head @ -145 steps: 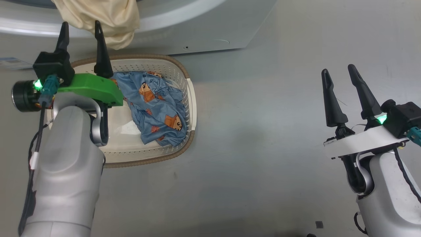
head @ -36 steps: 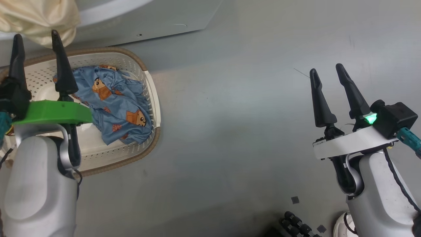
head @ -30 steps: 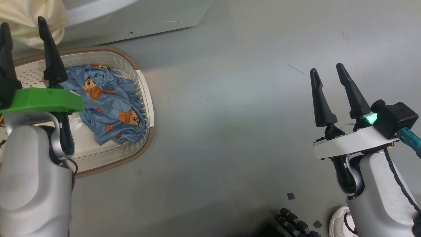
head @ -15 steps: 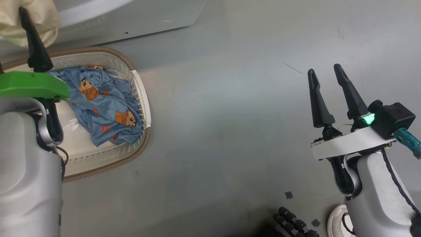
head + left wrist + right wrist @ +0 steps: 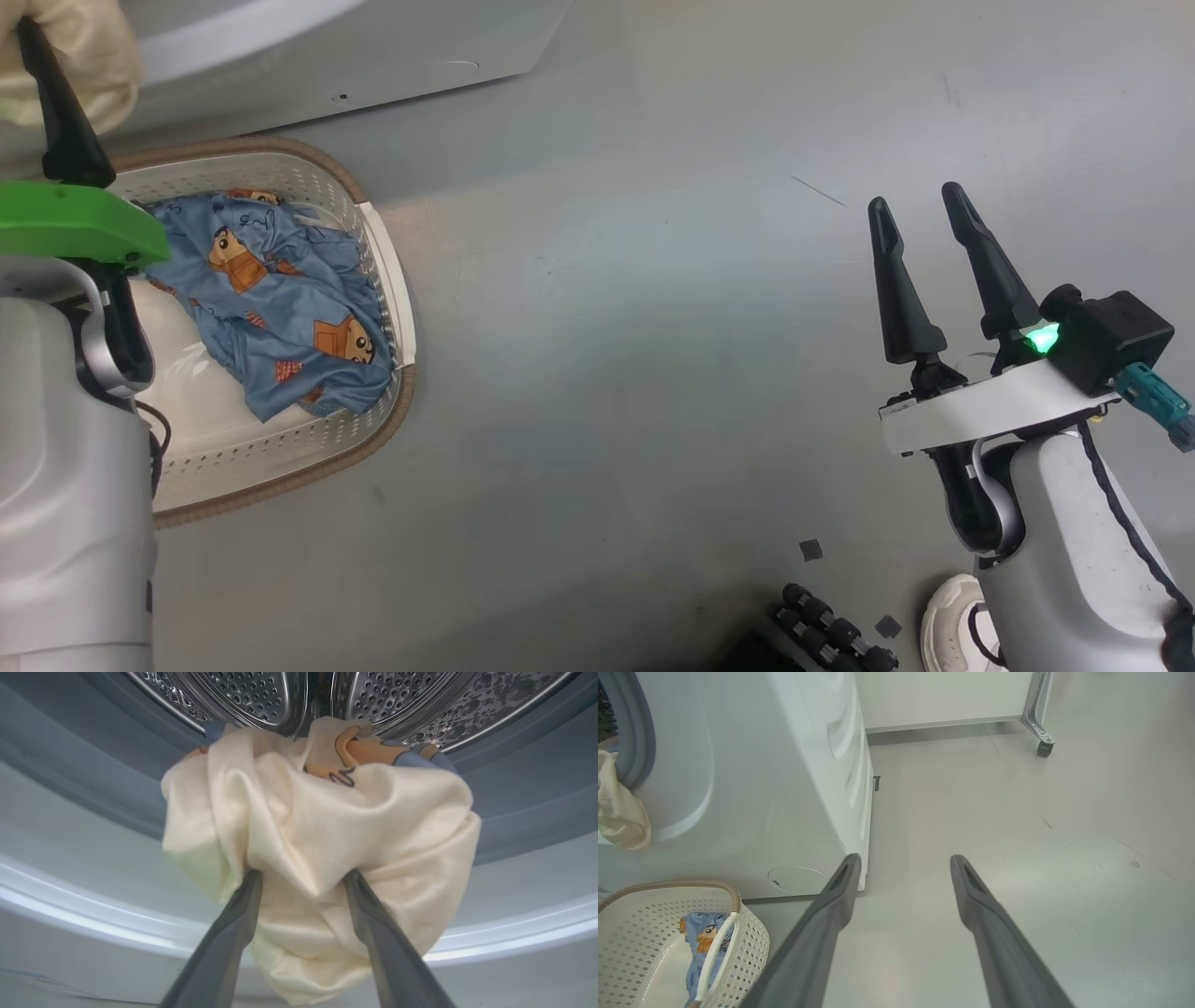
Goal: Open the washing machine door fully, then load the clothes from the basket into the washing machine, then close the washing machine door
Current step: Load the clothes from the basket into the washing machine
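The cream piece [image 5: 327, 826] of the clothes sits bunched on the lip of the washing machine [image 5: 761, 788], half over the grey gasket [image 5: 70, 765] and half spilling down the machine's white front, with a printed blue and orange piece [image 5: 369, 749] tucked behind it toward the steel drum [image 5: 243, 690]. It hangs there because its bulk has not cleared the lip, and as it lies it would likely foul the door. The left gripper [image 5: 303, 877] is up at the machine's opening for that reason: its two fingers stand wide apart with their tips against the cloth and a fold bulging between them, nothing pinched, which reads as lining up to take or shove the bundle deeper. The basket [image 5: 243, 448] stands on the floor [image 5: 653, 373] just in front of the machine's base, close under the opening so each lift is short, and one crumpled blue printed garment [image 5: 280, 308] lies in it, so loading is judged partly done. The right gripper [image 5: 915, 198] hangs well out from the machine's front over bare floor, jaws spread and empty, kept out of the working arm's way
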Controlling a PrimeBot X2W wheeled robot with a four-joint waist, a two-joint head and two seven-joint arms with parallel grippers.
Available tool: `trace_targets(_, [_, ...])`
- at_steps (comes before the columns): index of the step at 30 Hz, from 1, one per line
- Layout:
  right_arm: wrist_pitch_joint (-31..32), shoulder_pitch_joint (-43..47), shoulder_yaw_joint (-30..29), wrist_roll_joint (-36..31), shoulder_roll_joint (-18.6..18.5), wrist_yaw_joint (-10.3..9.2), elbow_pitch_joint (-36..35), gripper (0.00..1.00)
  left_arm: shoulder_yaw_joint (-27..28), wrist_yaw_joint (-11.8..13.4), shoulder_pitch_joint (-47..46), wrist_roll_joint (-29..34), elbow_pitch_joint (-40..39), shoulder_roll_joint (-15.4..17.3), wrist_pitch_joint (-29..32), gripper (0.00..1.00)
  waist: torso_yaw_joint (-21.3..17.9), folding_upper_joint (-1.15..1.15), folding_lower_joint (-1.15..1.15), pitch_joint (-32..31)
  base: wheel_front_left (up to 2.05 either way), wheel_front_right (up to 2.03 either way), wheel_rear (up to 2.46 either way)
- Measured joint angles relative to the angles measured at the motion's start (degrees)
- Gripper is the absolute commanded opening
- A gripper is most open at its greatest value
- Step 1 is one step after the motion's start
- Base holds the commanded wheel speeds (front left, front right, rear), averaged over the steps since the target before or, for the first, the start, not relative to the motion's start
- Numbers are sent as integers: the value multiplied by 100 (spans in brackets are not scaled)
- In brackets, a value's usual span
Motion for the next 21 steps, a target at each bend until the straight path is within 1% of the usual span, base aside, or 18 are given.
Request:
trace_targets(3, [0, 0, -1, 0, 3, 0, 0, 100, -10, 0, -89, 0, 97, -3, -21, 50, -27, 0, 0, -1, 0, 0, 0])
trace_targets(4, [0, 0, -1, 0, 3, 0, 0, 100, -15, 0, -100, 0, 138, -4, -63, 48, -34, 0, 0, -2, 0, 0, 0])
trace_targets(6, [0, 0, -1, 1, 7, 0, 2, 100, -25, 0, -115, 1, 180, -3, -71, 37, -45, 0, 0, -5, 0, 0, 0])
trace_targets(8, [0, 0, -1, 1, 9, 0, 7, 100, -48, 0, -137, 1, 230, -4, -119, 32, -54, 0, 0, -9, 0, 0, 0])
trace_targets(9, [0, 0, -1, 1, 9, 0, 7, 100, -48, 0, -137, 1, 230, -4, -119, 25, -54, 0, 0, -9, 0, 0, 0])
trace_targets(10, [0, 0, -1, 1, 11, 0, 9, 100, -57, 0, -153, 1, 265, -5, -120, 25, -57, 0, 0, -12, 0, 0, 0])
trace_targets(12, [0, 0, -4, 1, 16, 0, 15, 100, -83, -2, -177, 2, 328, -9, -121, 18, -60, 0, 0, -18, 0, 0, 0])
trace_targets(16, [0, 0, -27, 1, 30, 0, 27, 100, -104, -24, -209, 2, 390, -41, -153, 0, -52, 0, 0, -36, 0, 0, 0])
trace_targets(21, [0, 0, -71, 2, 33, 0, 32, 100, -81, -24, -229, 2, 450, -66, -185, 0, -16, 0, 0, -74, 0, 0, 0])
